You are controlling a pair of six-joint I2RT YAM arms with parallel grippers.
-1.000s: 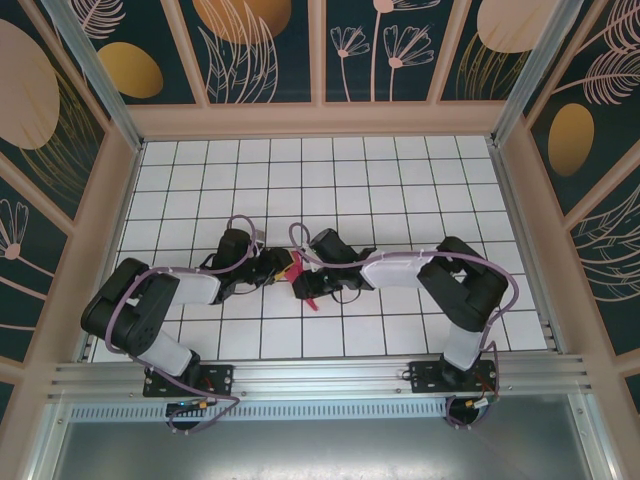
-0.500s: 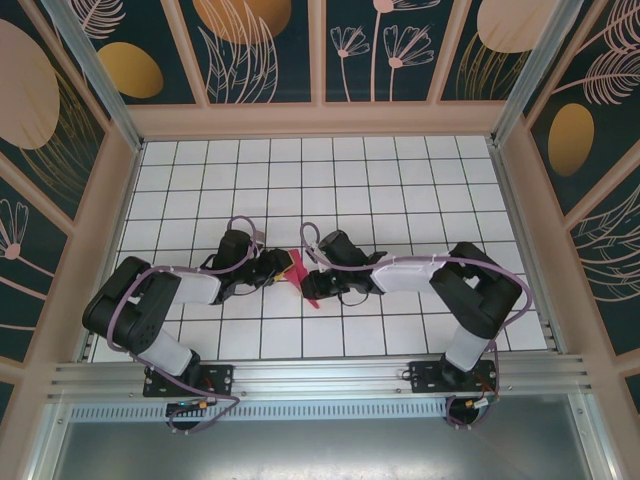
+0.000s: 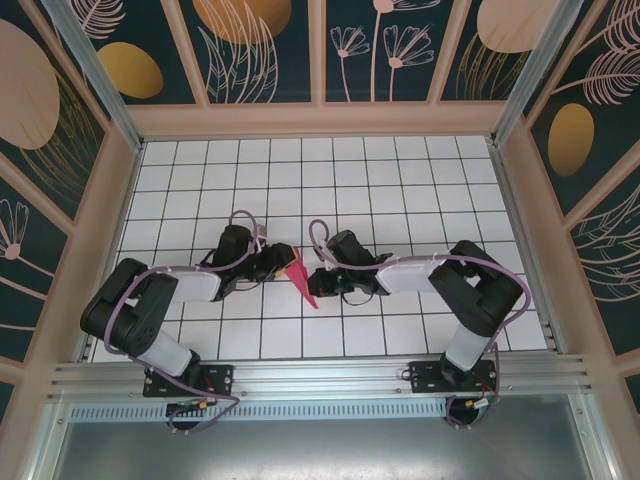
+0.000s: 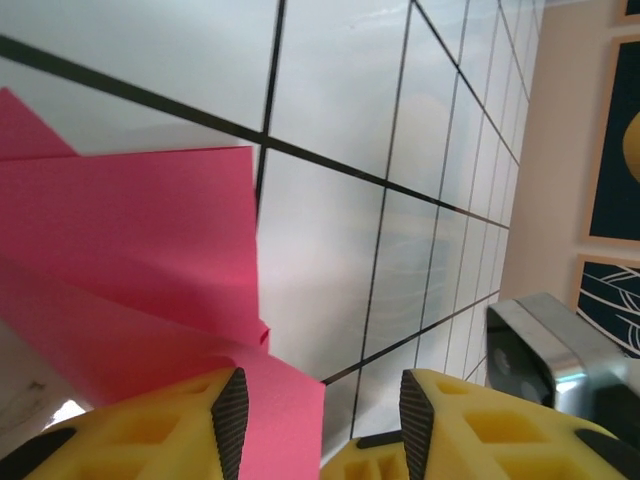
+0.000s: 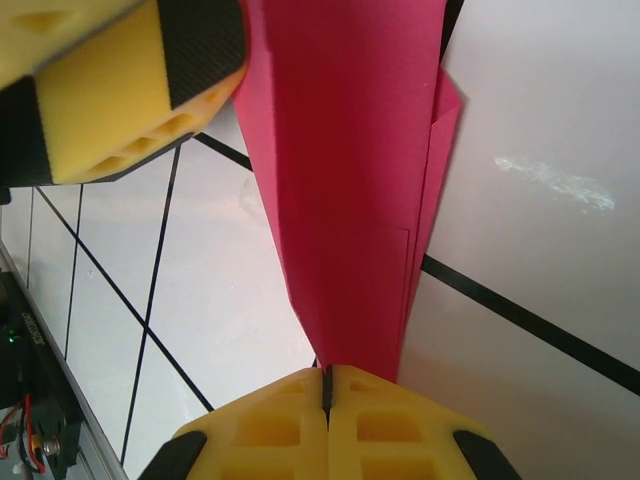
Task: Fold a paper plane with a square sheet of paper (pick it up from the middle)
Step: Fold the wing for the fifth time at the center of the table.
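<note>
A white table (image 3: 400, 190) ruled in black squares sits inside dark floral wall panels. The right gripper (image 5: 327, 375) is clenched, its yellow pads meeting on the narrow end of the paper plane (image 5: 345, 180). The paper widens away from those jaws towards the left gripper (image 4: 323, 385). That one is released: its jaws are apart and the wide end rests against one pad (image 5: 120, 90).

This looks like a regrasp to set the lengthwise crease. It will go best if the right pinch stays firm on the ridge and the left closes squarely over aligned layers, with no sideways tug.

Count: one red paper, two grippers.
</note>
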